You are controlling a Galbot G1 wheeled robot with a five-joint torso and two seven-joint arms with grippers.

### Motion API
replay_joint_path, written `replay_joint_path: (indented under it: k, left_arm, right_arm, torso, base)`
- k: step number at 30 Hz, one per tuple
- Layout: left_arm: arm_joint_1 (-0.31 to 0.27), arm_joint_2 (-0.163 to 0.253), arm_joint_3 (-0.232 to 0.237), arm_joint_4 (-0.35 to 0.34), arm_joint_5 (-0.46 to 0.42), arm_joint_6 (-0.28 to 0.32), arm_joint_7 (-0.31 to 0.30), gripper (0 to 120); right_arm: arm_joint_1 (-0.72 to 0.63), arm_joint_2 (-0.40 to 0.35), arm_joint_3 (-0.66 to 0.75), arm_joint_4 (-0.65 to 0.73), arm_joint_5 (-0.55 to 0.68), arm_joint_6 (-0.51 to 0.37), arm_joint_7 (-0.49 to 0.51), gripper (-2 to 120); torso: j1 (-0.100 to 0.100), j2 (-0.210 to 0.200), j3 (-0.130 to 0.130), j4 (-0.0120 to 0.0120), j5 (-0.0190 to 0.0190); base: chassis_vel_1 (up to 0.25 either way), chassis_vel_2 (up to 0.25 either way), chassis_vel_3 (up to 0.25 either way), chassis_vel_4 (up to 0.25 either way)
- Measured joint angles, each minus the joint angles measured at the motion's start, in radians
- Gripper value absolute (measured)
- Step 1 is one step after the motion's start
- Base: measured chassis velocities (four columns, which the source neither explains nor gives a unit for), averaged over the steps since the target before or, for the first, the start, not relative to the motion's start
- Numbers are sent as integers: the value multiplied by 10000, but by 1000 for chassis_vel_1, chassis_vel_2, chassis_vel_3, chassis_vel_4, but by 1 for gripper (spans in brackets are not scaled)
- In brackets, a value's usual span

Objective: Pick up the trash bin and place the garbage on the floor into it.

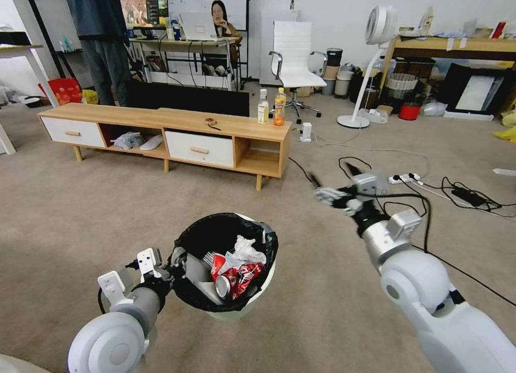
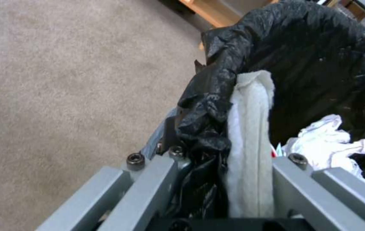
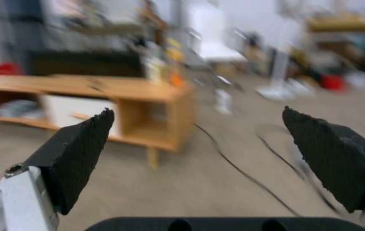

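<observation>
Left gripper point(image 1: 174, 263) is clamped on the near-left rim of the trash bin point(image 1: 252, 303), fingers closed over the black bag liner point(image 2: 216, 96) and white rim wall point(image 2: 251, 128). The bin sits low centre in the head view, tilted a bit toward the robot, over the floor point(image 1: 80, 212); can't tell if it's lifted or resting. Garbage is inside the bin: crushed red can point(image 1: 236, 280), white tissue wad point(image 1: 246, 250), and a red-white paper cup point(image 1: 217, 265) beside them. Right gripper point(image 1: 322, 193) is held out to the right and farther off, above the carpet near the black cables point(image 1: 430, 201), fingers point(image 3: 75, 150) spread wide with nothing between them. Wooden TV cabinet point(image 1: 166, 134) stands far left-centre, with two upright bottles point(image 1: 271, 107) on its right end.
</observation>
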Motion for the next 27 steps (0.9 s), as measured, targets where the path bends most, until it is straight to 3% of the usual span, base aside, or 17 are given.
replay_joint_path:
  k: [3, 8, 15, 20, 27]
  left_arm:
    - [-110, 25, 28, 0, -24, 7, -18, 7]
    - [-262, 15, 98, 63, -14, 2, -15, 7]
    - [-425, -64, 205, 107, 83, -23, 62, 7]
    - [-380, -10, 212, 103, 422, 4, 228, 7]
    - [-305, -99, 264, 35, 445, 59, 221, 7]
  right_arm:
    - [-653, -2, 843, 280, 402, -615, 774, 100]
    - [-1816, 9, 1784, 542, 125, -695, 844, 100]
    - [-3406, 870, 2719, 575, -1651, 450, 206, 100]
    - [-3809, 1514, 2883, 598, -1995, 883, -44, 100]
    - [-3841, 1837, 3011, 627, -2067, 1004, -237, 100]
  torso:
    - [0, 0, 0, 0, 0]
    - [0, 0, 0, -2, 1]
    - [0, 0, 0, 0, 2]
    - [0, 0, 0, 1, 0]
    - [0, 0, 0, 2, -1]
  base:
    - [0, 0, 0, 0]
    - [0, 0, 0, 0]
    - [0, 0, 0, 0]
    - [0, 0, 0, 0]
    - [0, 0, 0, 0]
